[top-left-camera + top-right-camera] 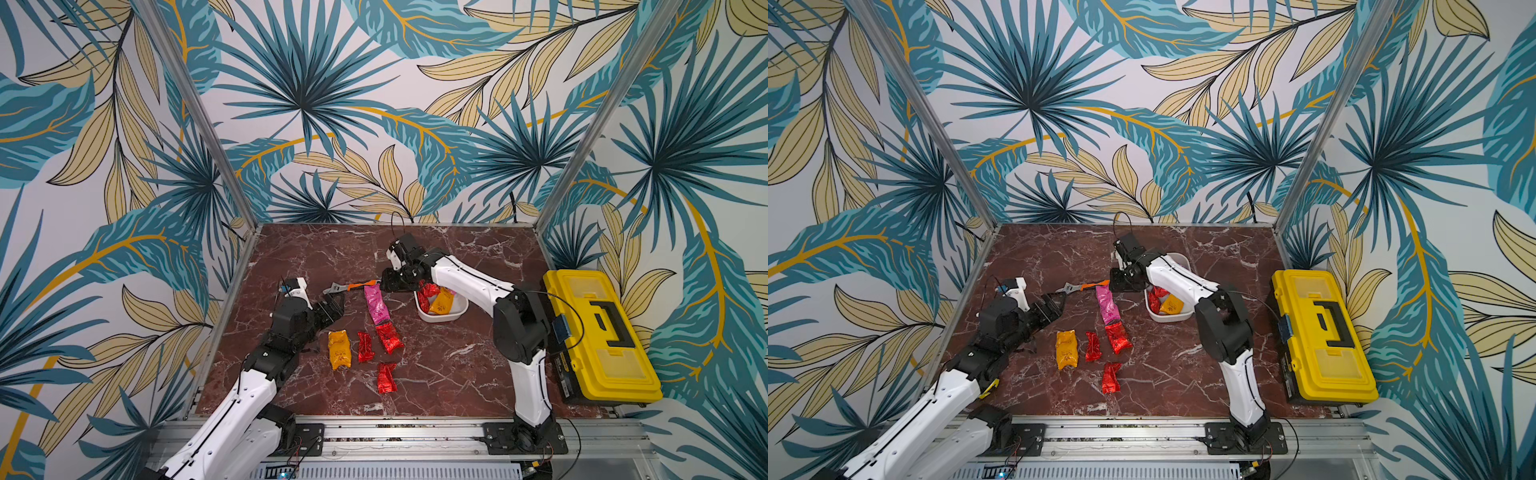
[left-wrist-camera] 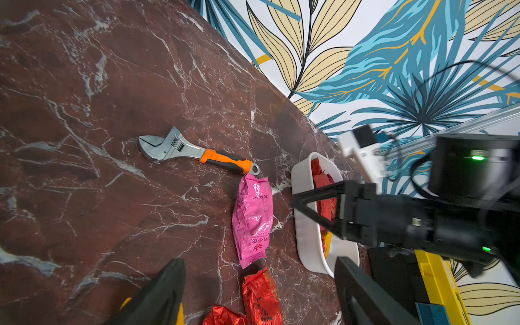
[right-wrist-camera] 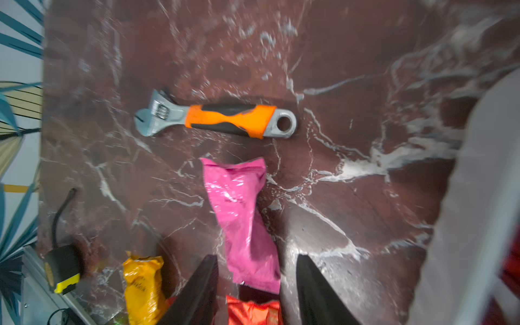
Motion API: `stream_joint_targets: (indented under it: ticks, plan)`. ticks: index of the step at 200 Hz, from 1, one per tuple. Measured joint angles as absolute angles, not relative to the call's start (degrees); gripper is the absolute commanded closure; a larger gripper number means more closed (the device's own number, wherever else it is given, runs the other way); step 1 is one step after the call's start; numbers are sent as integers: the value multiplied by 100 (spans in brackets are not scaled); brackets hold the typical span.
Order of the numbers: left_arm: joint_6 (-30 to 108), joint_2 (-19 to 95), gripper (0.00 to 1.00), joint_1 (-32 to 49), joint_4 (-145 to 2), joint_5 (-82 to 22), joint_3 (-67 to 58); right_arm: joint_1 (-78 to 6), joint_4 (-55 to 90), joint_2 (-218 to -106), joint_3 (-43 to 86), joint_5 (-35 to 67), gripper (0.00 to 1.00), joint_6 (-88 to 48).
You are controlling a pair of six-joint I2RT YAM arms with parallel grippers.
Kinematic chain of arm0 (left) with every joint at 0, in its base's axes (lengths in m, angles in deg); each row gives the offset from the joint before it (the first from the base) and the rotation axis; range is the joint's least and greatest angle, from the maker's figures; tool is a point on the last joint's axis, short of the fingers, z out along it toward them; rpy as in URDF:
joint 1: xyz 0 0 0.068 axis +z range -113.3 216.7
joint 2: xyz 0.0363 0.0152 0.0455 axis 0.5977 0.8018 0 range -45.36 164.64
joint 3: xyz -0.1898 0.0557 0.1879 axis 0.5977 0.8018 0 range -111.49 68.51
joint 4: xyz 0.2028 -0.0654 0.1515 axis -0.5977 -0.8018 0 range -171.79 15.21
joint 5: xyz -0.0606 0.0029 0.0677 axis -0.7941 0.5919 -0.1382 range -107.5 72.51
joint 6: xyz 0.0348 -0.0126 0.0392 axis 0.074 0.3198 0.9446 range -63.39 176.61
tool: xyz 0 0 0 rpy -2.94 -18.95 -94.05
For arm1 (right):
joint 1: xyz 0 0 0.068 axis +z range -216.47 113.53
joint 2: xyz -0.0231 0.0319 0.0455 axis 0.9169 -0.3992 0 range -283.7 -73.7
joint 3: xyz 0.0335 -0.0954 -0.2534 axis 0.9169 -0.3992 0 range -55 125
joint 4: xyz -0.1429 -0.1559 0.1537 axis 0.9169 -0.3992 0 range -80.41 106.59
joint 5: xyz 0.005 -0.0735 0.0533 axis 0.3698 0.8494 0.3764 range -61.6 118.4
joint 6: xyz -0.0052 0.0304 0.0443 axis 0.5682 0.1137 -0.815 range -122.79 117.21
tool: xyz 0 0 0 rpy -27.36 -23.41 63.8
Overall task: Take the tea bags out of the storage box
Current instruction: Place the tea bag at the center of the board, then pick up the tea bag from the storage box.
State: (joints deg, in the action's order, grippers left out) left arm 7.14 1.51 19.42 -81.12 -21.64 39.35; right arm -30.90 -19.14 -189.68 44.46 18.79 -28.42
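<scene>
Several tea bags lie on the marble: a magenta one (image 1: 375, 305), an orange-yellow one (image 1: 339, 349) and red ones (image 1: 389, 337). The white storage box (image 1: 442, 319) holds more red and orange tea bags (image 1: 439, 302). My right gripper (image 1: 384, 283) hangs just left of the box, over the far end of the magenta bag (image 3: 242, 213). Its jaws stand apart, wider than the bag, which lies flat on the table. My left gripper (image 1: 336, 308) is open and holds nothing. It sits left of the magenta bag (image 2: 253, 219), which lies beyond its fingertips.
An orange-handled wrench (image 1: 353, 287) lies just behind the magenta bag, between the two grippers. A large yellow toolbox (image 1: 598, 336) stands along the right edge of the table. The right arm's forearm passes over the far part of the box.
</scene>
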Motion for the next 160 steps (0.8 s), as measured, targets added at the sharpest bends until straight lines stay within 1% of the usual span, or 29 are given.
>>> stream_joint_targets:
  ticks: [30,55,86,106,160]
  plan:
    - [663,221,13,1951,-7931,-2251,3935,-3151,-1754,-17600,3814,2408,49,-2761]
    - [604,332,13,1951,-7762,-2358,3935,-3306,-1752,-17075,3331,3153,49,-2708]
    - [552,501,14,1953,-7601,-2502,3935,-3374,-2067,-17322,3266,3947,49,-2470]
    - [510,579,14,1953,-7518,-2564,3935,-3370,-2303,-17582,3340,4132,48,-2286]
    - [473,562,14,1956,-7428,-2618,3935,-3370,-2701,-18575,4024,4508,48,-1935]
